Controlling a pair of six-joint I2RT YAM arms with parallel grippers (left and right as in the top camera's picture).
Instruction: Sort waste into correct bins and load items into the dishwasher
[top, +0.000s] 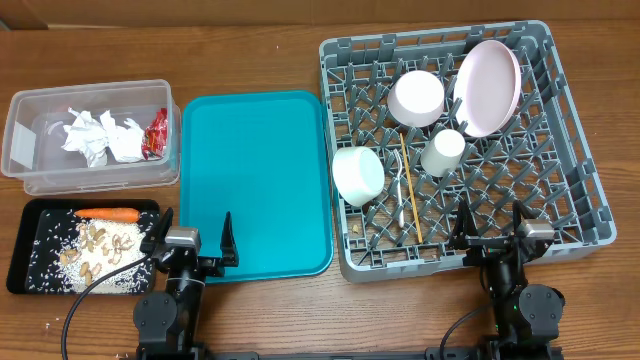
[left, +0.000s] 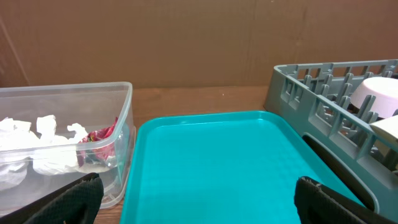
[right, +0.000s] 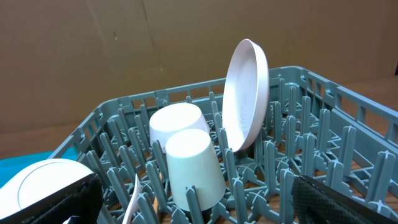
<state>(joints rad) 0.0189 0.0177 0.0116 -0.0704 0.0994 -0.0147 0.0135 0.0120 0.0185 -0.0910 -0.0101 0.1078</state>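
The grey dishwasher rack (top: 585, 205) holds the pink plate (top: 488, 88) on edge, two upturned white bowls (top: 416, 98) (top: 358, 175), the small cup (top: 443, 152), the white fork (top: 406, 196) and the wooden stick (top: 405, 160). Crumpled napkin balls (top: 100, 136) and the red wrapper (top: 156, 134) lie in the clear tub (top: 25, 165). The carrot (top: 107, 214), beige scraps (top: 105, 240) and rice (top: 70, 262) lie in the black tray (top: 20, 275). My left gripper (top: 196, 240) is open at the teal tray's near edge. My right gripper (top: 495, 228) is open over the rack's near edge, empty.
A bare teal serving tray (top: 258, 180) lies between the bins and the rack. A brown cardboard wall (left: 186, 37) stands behind the wooden table (top: 250, 50). Both arm bases stand at the table's front edge.
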